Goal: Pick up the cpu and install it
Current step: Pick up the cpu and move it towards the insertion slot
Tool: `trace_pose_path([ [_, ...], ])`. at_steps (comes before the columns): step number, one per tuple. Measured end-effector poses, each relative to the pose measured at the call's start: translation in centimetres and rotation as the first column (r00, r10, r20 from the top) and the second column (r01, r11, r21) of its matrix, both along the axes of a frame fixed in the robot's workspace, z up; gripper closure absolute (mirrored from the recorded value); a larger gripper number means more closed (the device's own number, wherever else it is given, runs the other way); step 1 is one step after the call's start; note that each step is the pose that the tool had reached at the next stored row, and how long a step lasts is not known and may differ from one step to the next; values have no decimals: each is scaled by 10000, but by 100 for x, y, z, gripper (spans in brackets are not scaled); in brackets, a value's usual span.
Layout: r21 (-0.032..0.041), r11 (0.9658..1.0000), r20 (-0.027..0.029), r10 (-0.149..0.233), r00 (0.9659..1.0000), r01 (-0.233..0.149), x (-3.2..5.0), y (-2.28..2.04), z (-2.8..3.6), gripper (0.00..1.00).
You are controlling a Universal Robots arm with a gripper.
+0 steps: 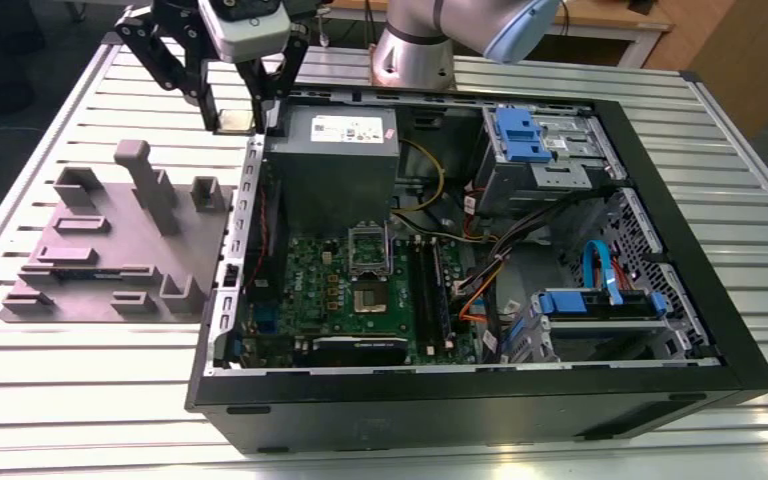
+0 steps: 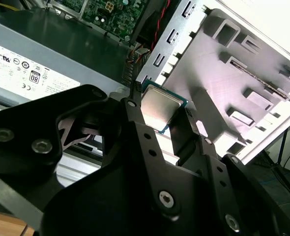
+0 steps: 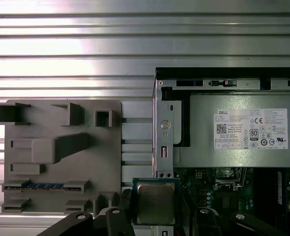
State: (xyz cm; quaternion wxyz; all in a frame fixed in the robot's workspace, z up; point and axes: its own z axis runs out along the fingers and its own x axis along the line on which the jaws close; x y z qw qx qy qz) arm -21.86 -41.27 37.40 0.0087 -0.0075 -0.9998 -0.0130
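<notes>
My gripper hangs above the slatted table, just outside the open computer case's back corner on the exterior view's left. It is shut on the cpu, a small flat square chip with a silvery top and a thin green rim. Both wrist views show the cpu pinched by its edges between the two black fingers. The dark square socket sits on the green motherboard inside the case, well away from the chip, with its metal bracket standing beside it.
A grey power supply fills the case's back corner beside my gripper. A grey parts fixture with raised posts lies on the table at the exterior view's left. Drive bays with blue clips and loose cables crowd the case's other side.
</notes>
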Motion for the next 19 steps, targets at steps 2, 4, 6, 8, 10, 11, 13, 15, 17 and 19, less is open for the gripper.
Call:
trace_pose_path([
  [2,1,10000,0,1,10000,-1,1,0,0,53],
  [4,1,10000,0,0,10000,0,1,0,0,53],
  [6,1,10000,0,0,10000,0,1,0,0,53],
  [8,0,10000,1,3,10000,-3,2,-7,0,53],
  [10,1,10000,1,0,10000,0,1,-14,-1,53],
  [11,1,10000,1,-1,10000,1,1,-14,-1,53],
  [13,10,10000,0,1,10000,-1,15,-16,0,53],
  [15,22,10000,0,0,10000,0,53,-16,0,53],
  [17,23,10000,0,1,10000,-1,90,-16,0,53],
  [19,23,10000,-1,1,10000,-1,116,-15,0,53],
])
